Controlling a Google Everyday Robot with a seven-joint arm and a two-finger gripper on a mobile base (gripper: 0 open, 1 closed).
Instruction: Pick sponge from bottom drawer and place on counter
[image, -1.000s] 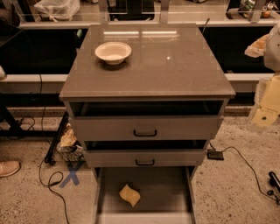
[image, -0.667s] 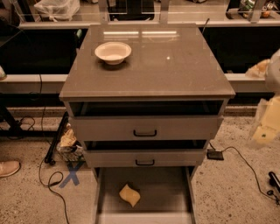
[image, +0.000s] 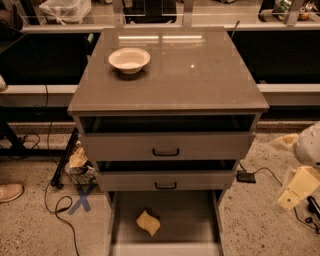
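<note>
Over speckled floor, claw hangs far right; sponge lies in bottom drawer.

The bottom drawer is open from above, its sponge uncovered; the middle drawer stands above its back. Right of the drawer hangs the gripper, well apart, with a cable on the floor between.

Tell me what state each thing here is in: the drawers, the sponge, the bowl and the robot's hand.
Bottom drawer: pulled wide open.
Sponge: lying loose on the bottom drawer's floor, edges curled.
Middle drawer: seems slightly ajar.
Top drawer: seems slightly ajar.
Bowl: upright on the counter, looks empty.
Hand: low at the right edge, well away from the sponge.
</note>
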